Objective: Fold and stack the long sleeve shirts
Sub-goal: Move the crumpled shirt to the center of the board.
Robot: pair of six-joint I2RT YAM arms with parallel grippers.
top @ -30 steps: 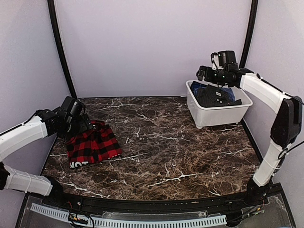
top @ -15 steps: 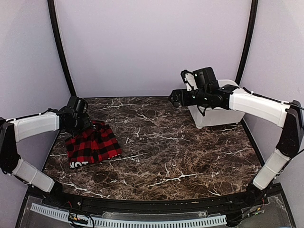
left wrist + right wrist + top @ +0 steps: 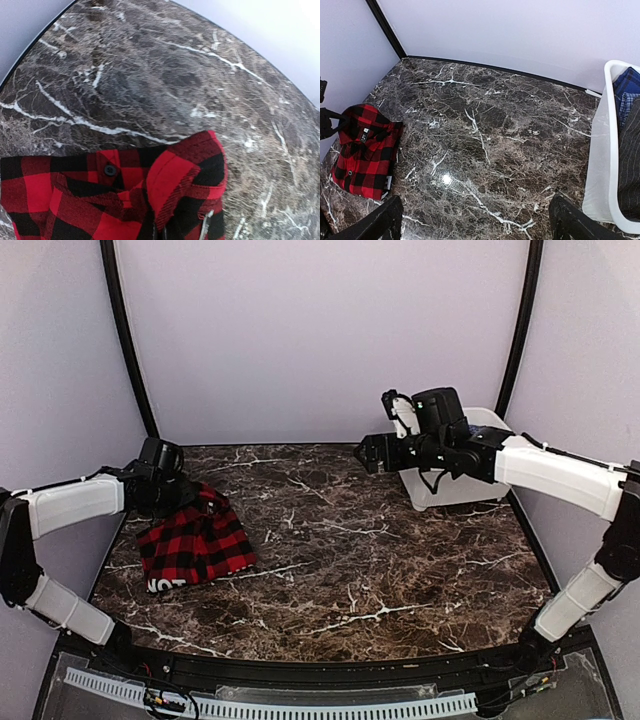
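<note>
1. My right gripper [image 3: 366,453] hangs over the far middle of the marble table [image 3: 350,560]. Its fingers [image 3: 375,222] are spread wide apart, with nothing between them.
2. My left gripper [image 3: 172,498] sits at the far edge of the red-and-black check shirt [image 3: 195,545]. Its jaws are together.
3. That shirt lies folded at the table's left side.
4. The white tub [image 3: 597,165] stands at the far right. It holds a blue check cloth [image 3: 627,95] and a dark striped cloth [image 3: 630,150].
</note>
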